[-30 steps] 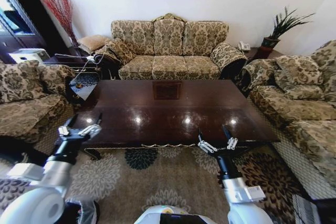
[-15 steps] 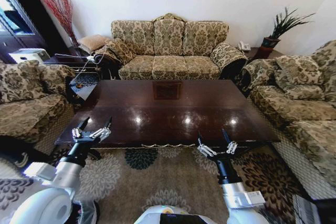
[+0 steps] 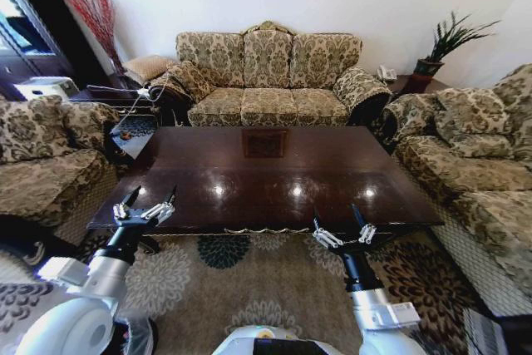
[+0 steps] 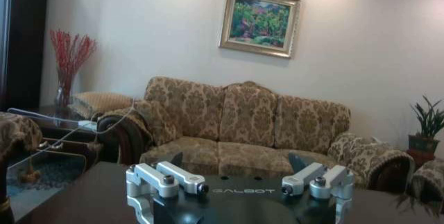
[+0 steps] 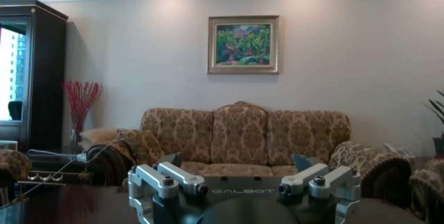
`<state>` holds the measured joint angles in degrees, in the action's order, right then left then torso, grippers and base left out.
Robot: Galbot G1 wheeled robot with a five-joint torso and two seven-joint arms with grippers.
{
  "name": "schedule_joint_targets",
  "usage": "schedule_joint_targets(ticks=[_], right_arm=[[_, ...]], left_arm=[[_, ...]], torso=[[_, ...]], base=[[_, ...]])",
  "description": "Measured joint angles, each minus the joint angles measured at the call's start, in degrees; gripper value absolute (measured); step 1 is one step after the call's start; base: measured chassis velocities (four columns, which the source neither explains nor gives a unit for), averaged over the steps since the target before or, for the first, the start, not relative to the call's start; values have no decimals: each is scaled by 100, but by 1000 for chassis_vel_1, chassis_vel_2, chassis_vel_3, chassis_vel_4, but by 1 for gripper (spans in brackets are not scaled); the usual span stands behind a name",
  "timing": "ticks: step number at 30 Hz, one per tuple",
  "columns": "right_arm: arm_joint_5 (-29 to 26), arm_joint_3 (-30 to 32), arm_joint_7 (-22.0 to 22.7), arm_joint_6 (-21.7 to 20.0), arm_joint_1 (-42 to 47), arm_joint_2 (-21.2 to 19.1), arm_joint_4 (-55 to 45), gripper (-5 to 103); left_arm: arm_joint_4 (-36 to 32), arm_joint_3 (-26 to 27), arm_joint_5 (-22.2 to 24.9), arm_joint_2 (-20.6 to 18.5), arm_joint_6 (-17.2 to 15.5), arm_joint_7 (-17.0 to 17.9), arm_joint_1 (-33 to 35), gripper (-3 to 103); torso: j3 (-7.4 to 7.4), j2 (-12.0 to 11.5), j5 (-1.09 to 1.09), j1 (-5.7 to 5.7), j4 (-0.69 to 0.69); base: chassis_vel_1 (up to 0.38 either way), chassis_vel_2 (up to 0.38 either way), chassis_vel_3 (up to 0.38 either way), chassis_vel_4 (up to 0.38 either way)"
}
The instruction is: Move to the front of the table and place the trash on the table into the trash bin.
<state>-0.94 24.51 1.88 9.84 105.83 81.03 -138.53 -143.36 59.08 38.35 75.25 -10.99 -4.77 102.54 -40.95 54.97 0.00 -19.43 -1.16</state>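
Head view: the table [image 3: 266, 174] is seen straight ahead, its glossy dark top lying between the far sofa [image 3: 268, 79], a patterned armchair [image 3: 43, 155] on the left and a second sofa [image 3: 465, 164] on the right. Ceiling-light reflections are noted on the near half of the tabletop, and an inlaid square panel [image 3: 265, 143] toward its far edge. The left gripper [image 3: 147, 199] is held over the near left corner of the table, fingers spread apart with nothing between them. The right gripper [image 3: 341, 222] is held at the near edge of the table, right of centre, above the floral carpet [image 3: 249, 284]; its fingers are likewise apart and empty. Left wrist view: the left gripper [image 4: 236, 164] is recorded with both finger assemblies well separated, the dark tabletop [image 4: 83, 198] beneath it, and the sofa [image 4: 243, 125], a framed painting [image 4: 259, 21] and a vase of red twigs [image 4: 69, 68] beyond. Right wrist view: the right gripper [image 5: 239, 164] is recorded open in the same manner, facing the sofa [image 5: 239, 138] and painting [image 5: 244, 44], with a dark cabinet [image 5: 31, 73] at the left.
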Motion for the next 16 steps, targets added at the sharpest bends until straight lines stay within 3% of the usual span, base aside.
schedule_joint_targets(ticks=[16], right_arm=[[-6, 0, 2, 0, -5, -2, 7, 100]], left_arm=[[9, 5, 4, 0, 3, 4, -1, 100]], torso=[[0, 0, 0, 0, 0]], base=[[0, 0, 0, 0]])
